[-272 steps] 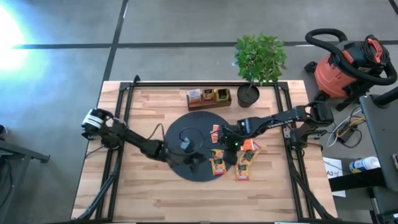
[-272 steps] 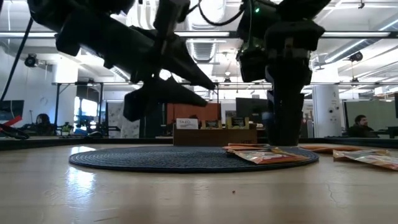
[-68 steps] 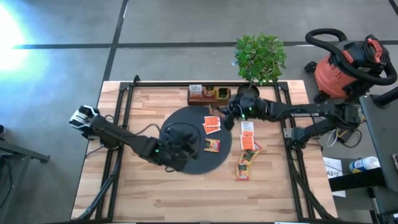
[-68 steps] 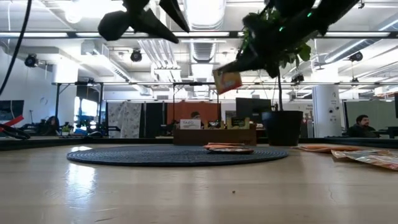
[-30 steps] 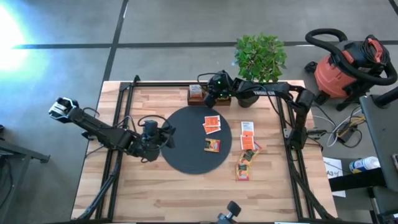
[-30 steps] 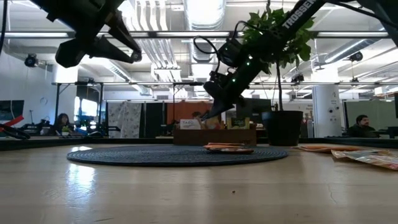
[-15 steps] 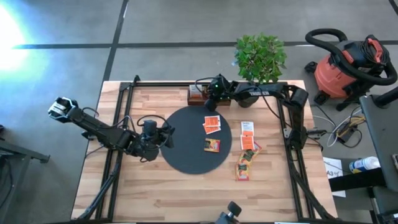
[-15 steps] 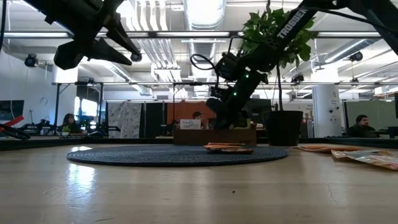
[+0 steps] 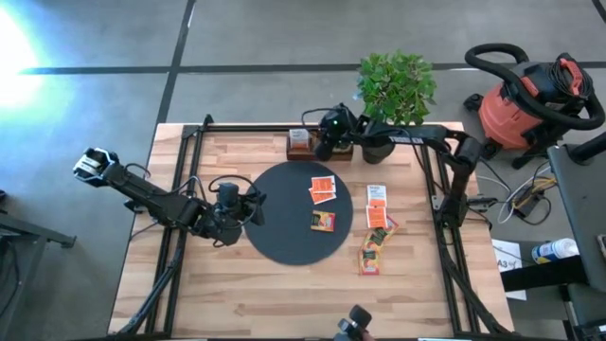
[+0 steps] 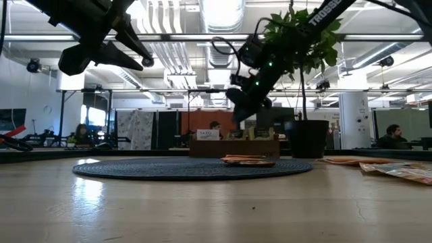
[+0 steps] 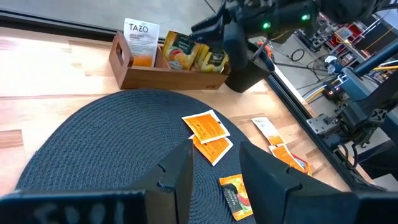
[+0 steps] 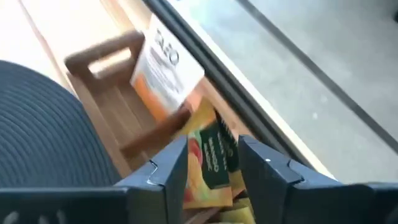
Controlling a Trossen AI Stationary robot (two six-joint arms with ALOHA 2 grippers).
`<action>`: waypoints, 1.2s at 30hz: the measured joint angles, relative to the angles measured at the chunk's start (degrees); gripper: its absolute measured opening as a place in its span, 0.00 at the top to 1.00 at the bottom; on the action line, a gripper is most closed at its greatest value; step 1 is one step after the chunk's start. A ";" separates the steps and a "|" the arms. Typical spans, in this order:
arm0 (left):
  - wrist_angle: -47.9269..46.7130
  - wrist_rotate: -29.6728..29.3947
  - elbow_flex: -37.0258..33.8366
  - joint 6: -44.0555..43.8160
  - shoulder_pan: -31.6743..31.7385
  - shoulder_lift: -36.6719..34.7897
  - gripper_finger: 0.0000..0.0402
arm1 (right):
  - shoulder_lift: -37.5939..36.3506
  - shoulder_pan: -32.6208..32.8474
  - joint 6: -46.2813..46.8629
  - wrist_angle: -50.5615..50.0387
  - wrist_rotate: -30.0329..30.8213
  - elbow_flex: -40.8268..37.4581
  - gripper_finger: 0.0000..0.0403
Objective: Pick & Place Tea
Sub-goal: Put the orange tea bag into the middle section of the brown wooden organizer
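Bench [image 9: 237, 294] surface carried a round black mat [image 9: 284, 232] at its centre. Behind the mat stood a wooden box [image 9: 305, 149] holding upright tea sachets [image 11: 177, 51]. Three more sachets [image 9: 323, 189] lay flat on the mat's right part, and others [image 9: 377, 227] lay right of the mat. Right tool [image 9: 324, 144] hovered over the box, fingers parted, gripping nothing. Left tool [image 9: 248, 210] waited at the mat's left edge, released and empty.

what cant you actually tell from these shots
- Right wrist view: motion blur smears the wooden box and its tea sachets; small print unreadable.
- High view: the right gripper covers part of that box.
- Low view: sachets on the black mat show edge-on only.
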 joint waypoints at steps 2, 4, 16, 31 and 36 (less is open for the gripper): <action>0.00 -0.09 0.00 0.00 0.00 0.00 0.69 | -0.62 0.39 0.26 -0.04 -0.15 0.67 0.65; 0.02 -0.09 0.00 0.00 0.00 0.00 0.69 | -1.42 1.24 1.07 -1.38 -1.14 1.32 0.65; 15.98 20.74 -5.84 9.23 1.90 5.39 0.69 | -3.80 12.76 3.69 -27.78 -30.25 1.50 0.70; 52.45 27.56 -1.87 15.80 4.54 34.43 0.69 | -5.14 27.71 20.92 -21.87 -22.79 -12.33 0.74; 44.94 31.70 6.42 19.31 5.90 39.94 0.69 | -8.04 27.77 24.68 -18.60 -22.18 -16.02 0.72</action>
